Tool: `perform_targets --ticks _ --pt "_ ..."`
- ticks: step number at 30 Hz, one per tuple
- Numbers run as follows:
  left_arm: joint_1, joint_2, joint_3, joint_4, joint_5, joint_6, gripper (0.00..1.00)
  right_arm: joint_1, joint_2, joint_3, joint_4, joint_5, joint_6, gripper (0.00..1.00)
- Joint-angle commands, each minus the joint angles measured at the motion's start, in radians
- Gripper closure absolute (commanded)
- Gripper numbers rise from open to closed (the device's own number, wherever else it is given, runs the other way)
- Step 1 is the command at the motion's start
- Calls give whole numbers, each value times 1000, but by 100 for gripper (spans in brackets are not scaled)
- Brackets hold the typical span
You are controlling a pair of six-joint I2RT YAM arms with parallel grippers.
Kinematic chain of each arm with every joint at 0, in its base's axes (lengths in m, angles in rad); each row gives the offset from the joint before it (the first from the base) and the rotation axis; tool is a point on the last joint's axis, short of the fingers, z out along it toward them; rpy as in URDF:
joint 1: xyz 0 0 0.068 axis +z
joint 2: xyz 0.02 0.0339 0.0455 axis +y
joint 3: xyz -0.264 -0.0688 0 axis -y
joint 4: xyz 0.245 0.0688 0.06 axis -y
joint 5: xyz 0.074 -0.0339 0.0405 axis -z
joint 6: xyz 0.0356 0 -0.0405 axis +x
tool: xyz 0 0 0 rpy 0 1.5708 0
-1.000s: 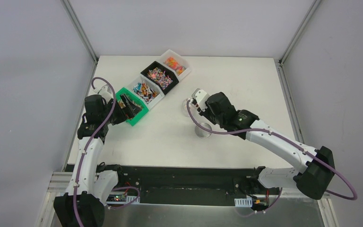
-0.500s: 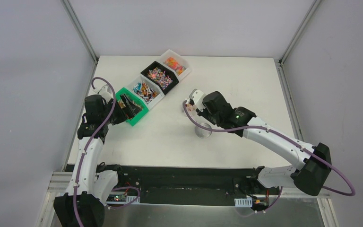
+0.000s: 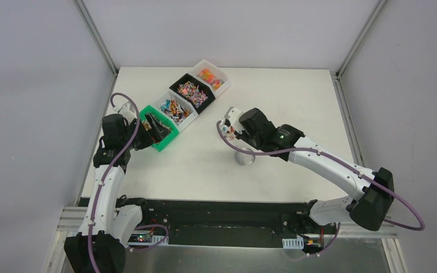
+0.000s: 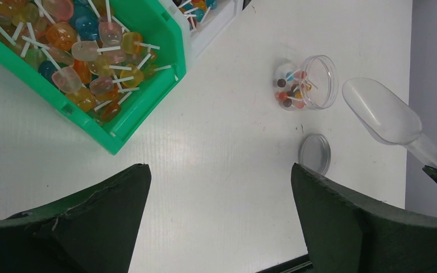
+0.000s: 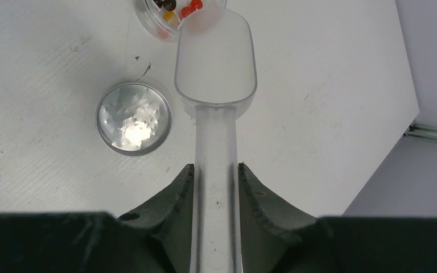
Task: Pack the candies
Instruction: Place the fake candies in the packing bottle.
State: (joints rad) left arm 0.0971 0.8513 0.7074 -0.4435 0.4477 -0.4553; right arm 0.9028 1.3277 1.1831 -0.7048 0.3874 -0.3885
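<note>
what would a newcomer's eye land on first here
The green bin on the left of the table, heaped with bright lollipops, draws the eye first. Then the right hand shut on an empty clear scoop, its tip by a small jar holding a few candies, the lid lying beside it.

A white counter (image 3: 296, 96) stands between plain grey walls (image 3: 28, 85), with aluminium posts (image 3: 98, 40) rising at its far corners.

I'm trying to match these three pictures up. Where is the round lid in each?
Top external: lid near the picture's centre.
Left wrist: lid right of centre.
Right wrist: lid left of the scoop.
Shared landmark: the jar of candies beside it.
</note>
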Motion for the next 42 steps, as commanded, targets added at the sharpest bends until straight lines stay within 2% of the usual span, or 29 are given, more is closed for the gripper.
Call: perform_targets --ticks 1,11,15,22,30,36,42 --pt "-8 -17 1 26 -5 15 2 13 7 67 -39 44 -9 100" --pt "-10 -16 1 21 -46 -1 1 42 28 140 -59 44 19 100" --pt "-11 -13 2 20 -47 -2 2 52 60 207 -52 -32 49 100" --pt "-13 6 12 38 11 -24 8 97 110 302 -7 -200 76 100" --pt "-13 51 57 124 108 -114 14 155 123 326 80 -365 129 100" --pt "-21 125 33 241 224 -196 20 185 103 313 179 -445 163 100" --pt "-74 184 -3 308 257 -213 27 191 82 277 273 -484 175 100"
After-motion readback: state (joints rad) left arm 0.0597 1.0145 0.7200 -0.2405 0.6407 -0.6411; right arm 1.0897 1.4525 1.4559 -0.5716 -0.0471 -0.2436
